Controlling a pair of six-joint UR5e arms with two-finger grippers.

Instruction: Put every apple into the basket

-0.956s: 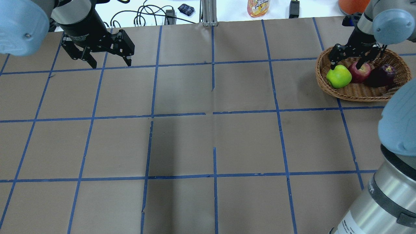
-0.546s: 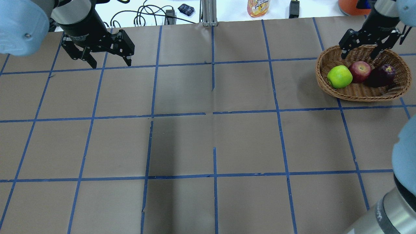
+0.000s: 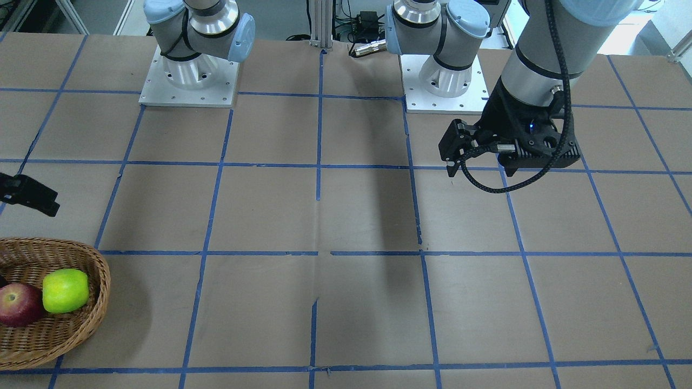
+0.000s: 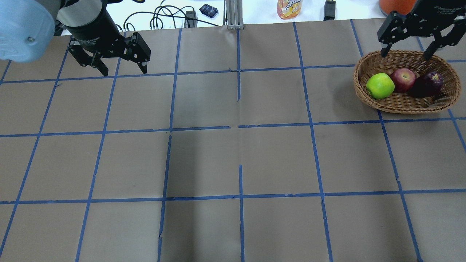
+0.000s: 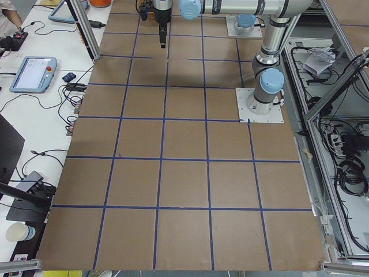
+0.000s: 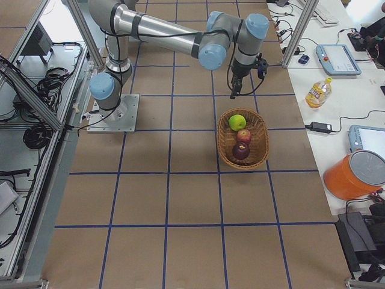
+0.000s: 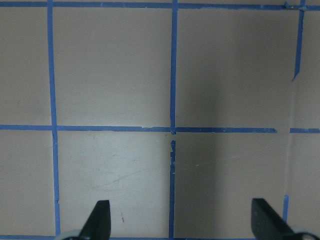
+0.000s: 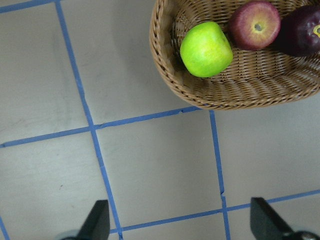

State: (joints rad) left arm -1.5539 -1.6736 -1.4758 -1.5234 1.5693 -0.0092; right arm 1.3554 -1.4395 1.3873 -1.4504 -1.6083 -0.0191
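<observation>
In the overhead view, the basket [image 4: 400, 103] sits on the table [image 4: 233, 156] at the upper right of the frame. All three apples lie inside it in a row. The green apple [image 4: 380, 85] is at the left end, the red apple [image 4: 403, 80] is in the middle, touching it, and the dark purple apple [image 4: 427, 83] is on the right. The right gripper [image 4: 405, 55] hangs high over the table on the basket's near side, clear of the fruit, with its jaws spread wide and nothing between them. The left gripper [image 4: 125, 72] hovers at the upper left of the frame, well apart from the basket, with its jaws also wide and empty.
</observation>
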